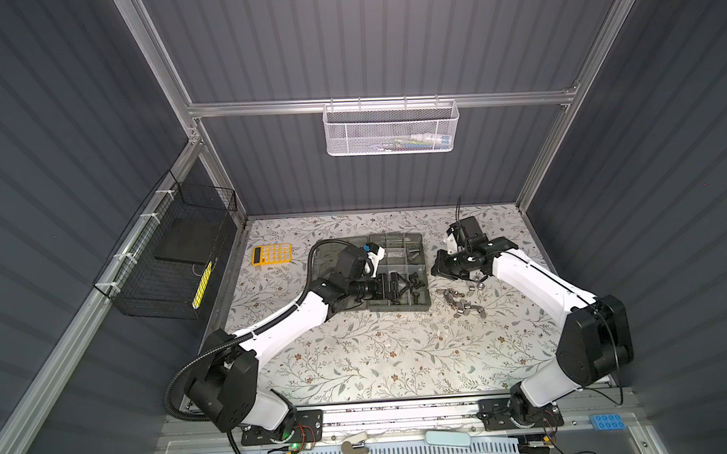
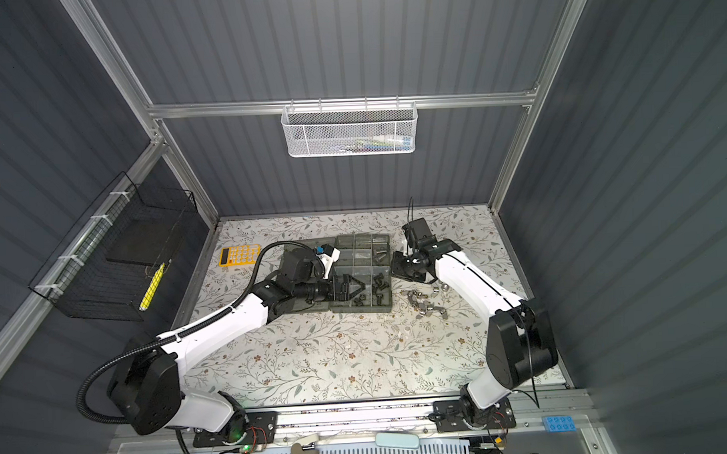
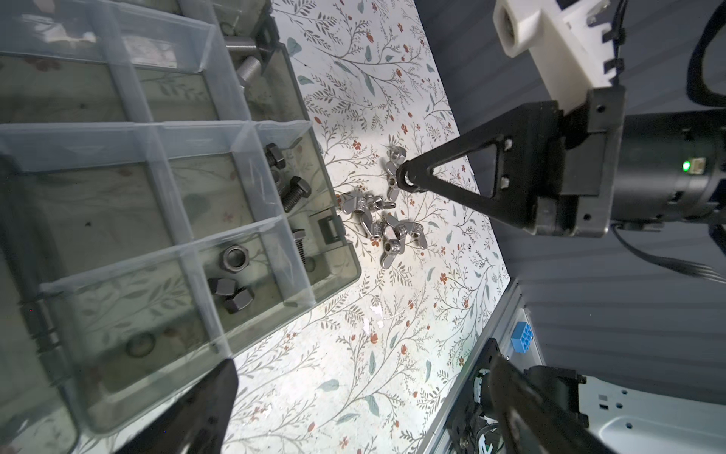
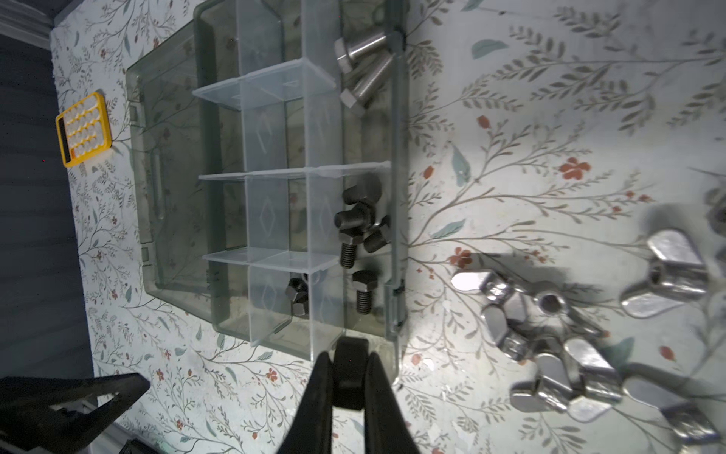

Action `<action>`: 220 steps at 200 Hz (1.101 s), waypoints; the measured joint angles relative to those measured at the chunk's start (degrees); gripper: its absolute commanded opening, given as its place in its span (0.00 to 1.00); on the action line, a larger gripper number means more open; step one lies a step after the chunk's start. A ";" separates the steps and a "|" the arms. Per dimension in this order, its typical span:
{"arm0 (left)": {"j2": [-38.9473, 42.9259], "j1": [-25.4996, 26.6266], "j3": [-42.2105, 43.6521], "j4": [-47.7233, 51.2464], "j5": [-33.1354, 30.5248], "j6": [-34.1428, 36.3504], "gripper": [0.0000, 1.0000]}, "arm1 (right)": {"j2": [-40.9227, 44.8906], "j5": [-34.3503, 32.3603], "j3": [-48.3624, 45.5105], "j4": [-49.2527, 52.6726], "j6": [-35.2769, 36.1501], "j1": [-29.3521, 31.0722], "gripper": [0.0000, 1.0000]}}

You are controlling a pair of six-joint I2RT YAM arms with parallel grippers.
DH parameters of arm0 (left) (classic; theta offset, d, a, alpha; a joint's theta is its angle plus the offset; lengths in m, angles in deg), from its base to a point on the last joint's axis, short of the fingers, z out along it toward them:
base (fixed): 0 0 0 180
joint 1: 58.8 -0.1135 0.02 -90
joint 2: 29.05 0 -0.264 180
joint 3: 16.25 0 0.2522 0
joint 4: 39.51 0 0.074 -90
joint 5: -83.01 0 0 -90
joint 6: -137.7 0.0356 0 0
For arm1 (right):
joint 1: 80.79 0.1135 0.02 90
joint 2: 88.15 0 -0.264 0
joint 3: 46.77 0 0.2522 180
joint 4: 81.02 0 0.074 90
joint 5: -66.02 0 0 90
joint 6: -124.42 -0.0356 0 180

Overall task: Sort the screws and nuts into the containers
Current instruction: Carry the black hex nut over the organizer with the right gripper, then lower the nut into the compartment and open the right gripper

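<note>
L arm: reached low over the case's near containers (image 4: 290, 172), left gripper (image 2: 364, 290) spread wide, nothing in it | black screws (image 4: 355, 218) and black nuts (image 3: 231, 293) lay in near cells | R arm: angled in, right gripper (image 3: 405, 180) just right of case, pinched on black nut (image 4: 349, 373), mostly hidden by fingers | silver wing nuts (image 1: 460, 303) heaped on table, right of case

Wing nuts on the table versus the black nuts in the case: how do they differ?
The wing nuts are shiny silver; the black nuts are dull and dark. The wing nuts have two flat wings; the black nuts are plain hexagons. The wing nuts lie loose on the table; the black nuts sit inside the case. Both have a centre hole.
</note>
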 measured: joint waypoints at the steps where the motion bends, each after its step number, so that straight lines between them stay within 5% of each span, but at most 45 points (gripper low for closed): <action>1: 0.22 -0.11 0.15 -0.07 0.02 -0.07 1.00 | -0.13 0.00 0.09 -0.04 -0.09 0.24 0.06; 124: 7.89 -2.21 7.37 -0.68 0.04 -2.05 1.00 | -14.97 1.14 5.35 -2.84 -5.14 11.67 0.09; 220: 8.11 -2.89 7.37 -0.24 -0.20 -2.01 1.00 | -19.32 2.10 5.42 -4.26 -6.01 11.96 0.30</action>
